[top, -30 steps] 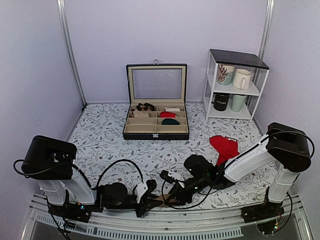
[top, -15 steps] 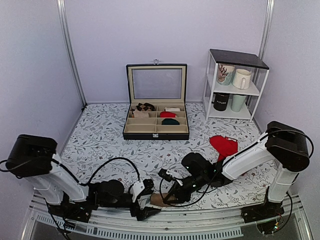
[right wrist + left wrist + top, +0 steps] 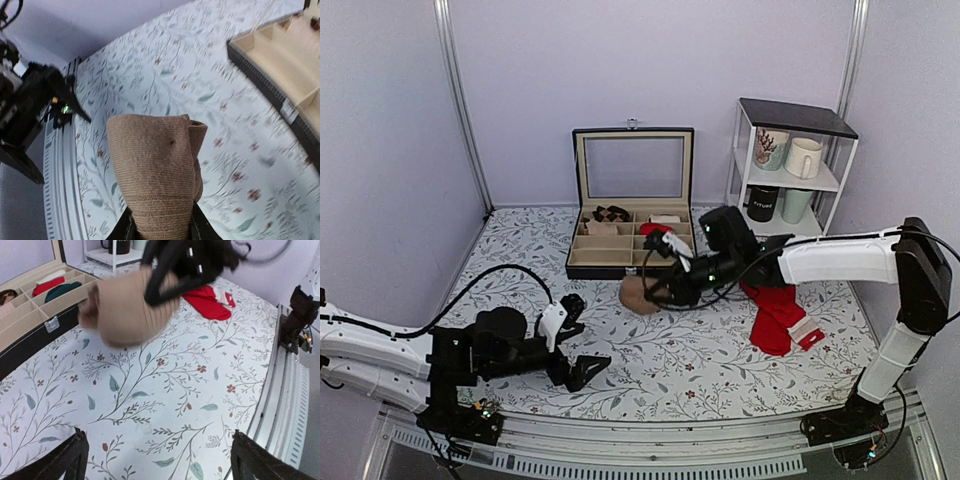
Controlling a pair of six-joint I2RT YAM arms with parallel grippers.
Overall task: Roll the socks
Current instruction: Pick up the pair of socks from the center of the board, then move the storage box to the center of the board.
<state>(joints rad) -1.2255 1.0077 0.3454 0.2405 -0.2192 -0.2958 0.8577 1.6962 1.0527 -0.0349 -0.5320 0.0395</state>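
The socks (image 3: 638, 294) are a tan ribbed roll held just in front of the box. My right gripper (image 3: 658, 290) is shut on this roll. In the right wrist view the socks (image 3: 155, 170) fill the centre, and the right gripper (image 3: 162, 229) pinches their lower end between two black fingers (image 3: 126, 227). The left wrist view shows the socks (image 3: 122, 310) blurred above the cloth under the right gripper (image 3: 185, 262). My left gripper (image 3: 578, 335) is open low over the table, well to the left and nearer than the roll. Its fingertips (image 3: 75, 455) stand wide apart over bare cloth.
A black compartment box (image 3: 632, 268) with its lid up holds small rolls at the back centre. Red socks (image 3: 775, 310) with a white tag lie to the right. A white shelf (image 3: 790, 170) with mugs stands at the back right. The metal rail (image 3: 295, 405) edges the table.
The left gripper opened, let go of the socks and drew back to the left. The right arm carried the tan roll from the near edge up to the front of the box.
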